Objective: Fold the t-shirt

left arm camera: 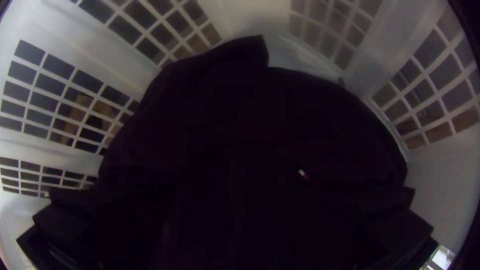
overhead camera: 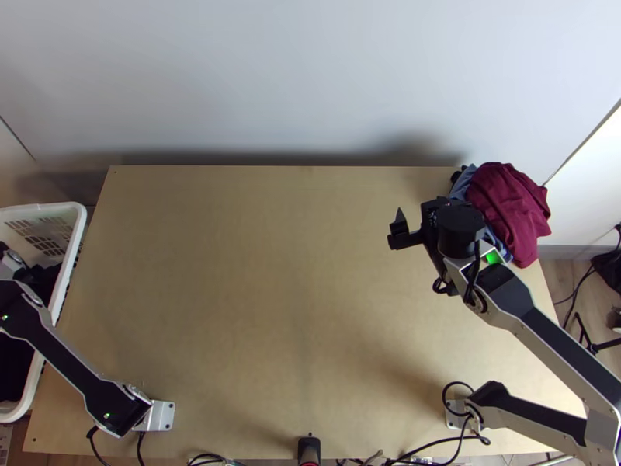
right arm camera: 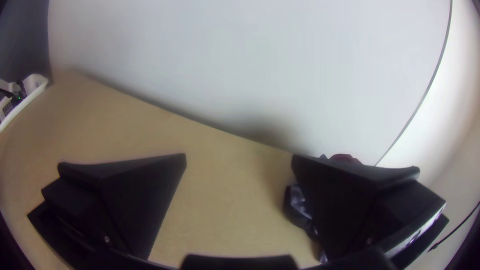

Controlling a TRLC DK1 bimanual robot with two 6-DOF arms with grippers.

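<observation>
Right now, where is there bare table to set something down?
Bare: the table from basket to right tool, and its near stretch between the arms' bases. Crowded: the far right corner, clothes piled beside that tool.

Table (overhead camera: pixel 272 311): light wood, smooth, matt. Basket (left arm camera: pixel 440 180): white plastic — smooth, slightly glossy. Maroon fabric (overhead camera: pixel 508 206): matt cloth, wrinkled surface. Dark fabric (left arm camera: pixel 250 115): matt cloth. Wall (overhead camera: pixel 310 78) — smooth, matt
</observation>
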